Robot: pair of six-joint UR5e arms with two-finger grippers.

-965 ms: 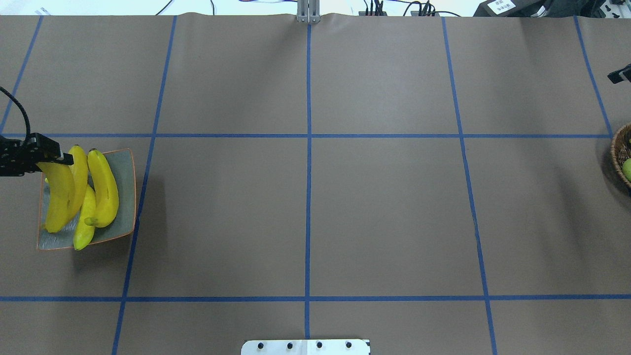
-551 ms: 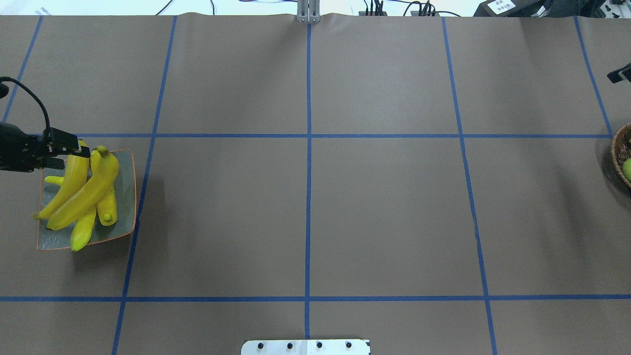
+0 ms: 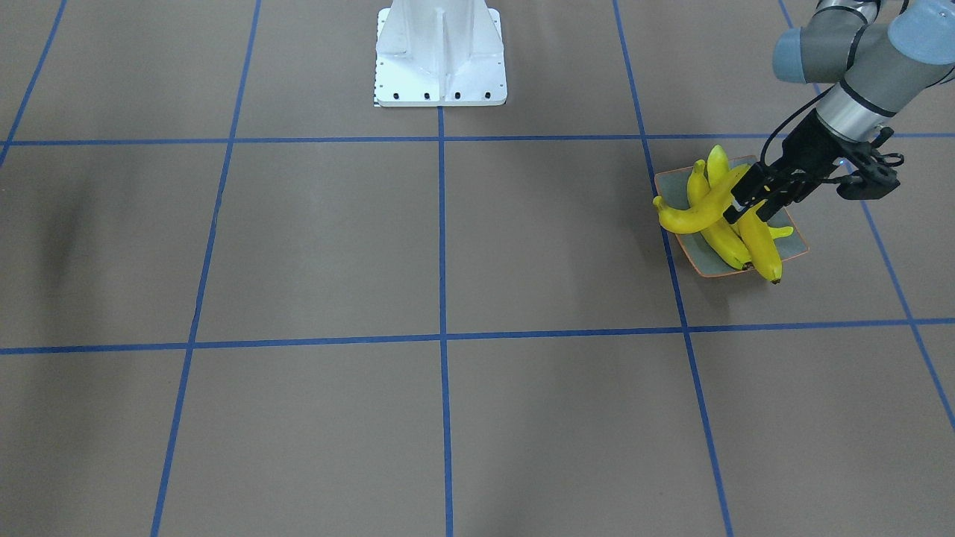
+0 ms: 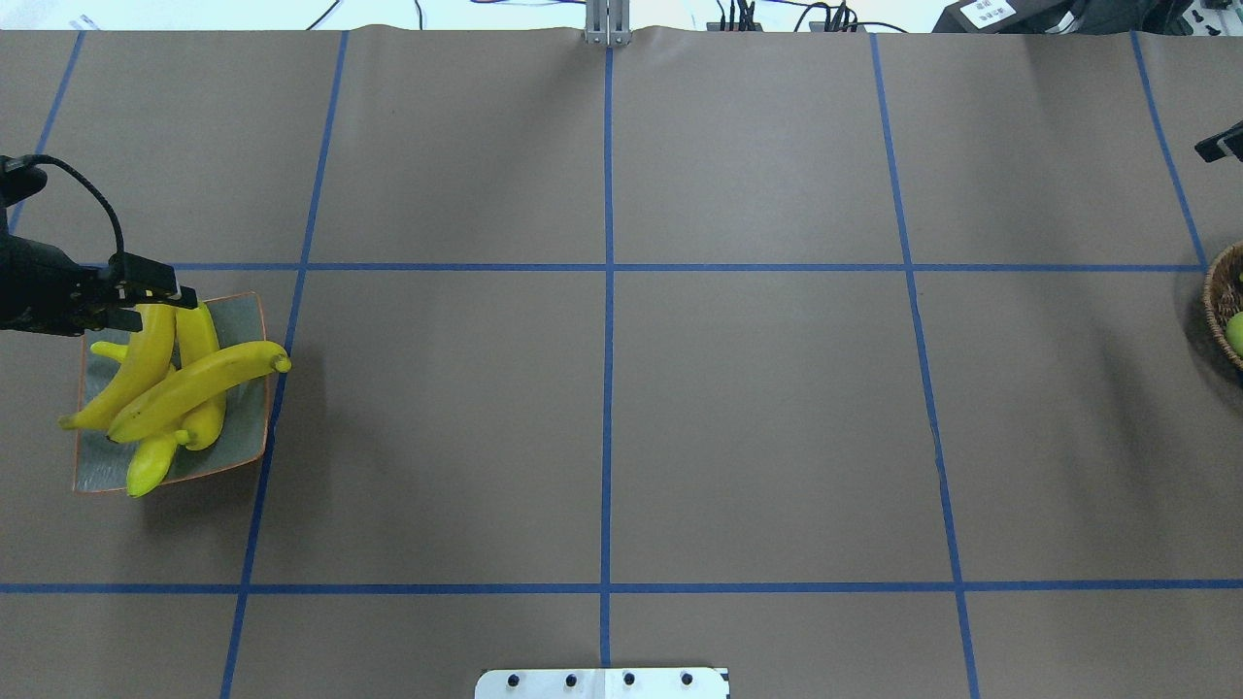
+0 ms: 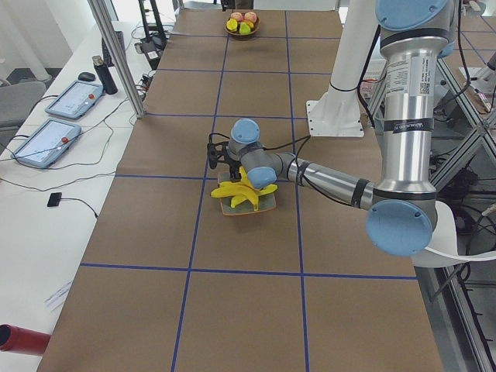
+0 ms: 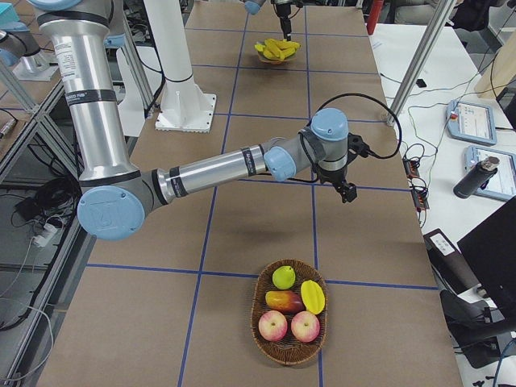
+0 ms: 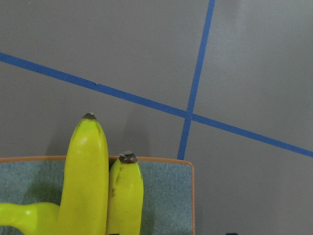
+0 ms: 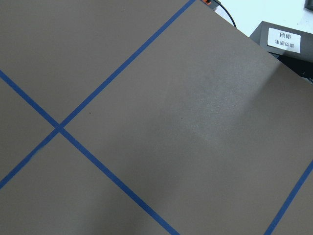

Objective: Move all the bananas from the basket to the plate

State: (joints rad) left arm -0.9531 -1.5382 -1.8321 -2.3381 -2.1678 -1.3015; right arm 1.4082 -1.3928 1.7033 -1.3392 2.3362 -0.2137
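Observation:
Several yellow bananas (image 4: 194, 383) lie piled on the square grey-green plate (image 4: 248, 325) at the table's left. One lies across the others, its tip past the plate's right rim. Another hangs over the left rim. My left gripper (image 4: 144, 299) is at the plate's far left corner, open above the bananas. The left wrist view shows two banana tips (image 7: 88, 181) on the plate (image 7: 166, 196). My right gripper (image 6: 347, 189) hovers over bare table; it is open. The basket (image 6: 260, 322) holds no bananas.
The wicker basket (image 4: 1222, 311) sits at the table's right edge with apples, a green fruit and other fruit in it. The robot's white base plate (image 4: 602, 682) is at the near edge. Blue tape lines cross the brown table.
My left gripper moved right and farther away, opening wider. Another banana swung over and now lies across the pile, tip past the plate's right rim.

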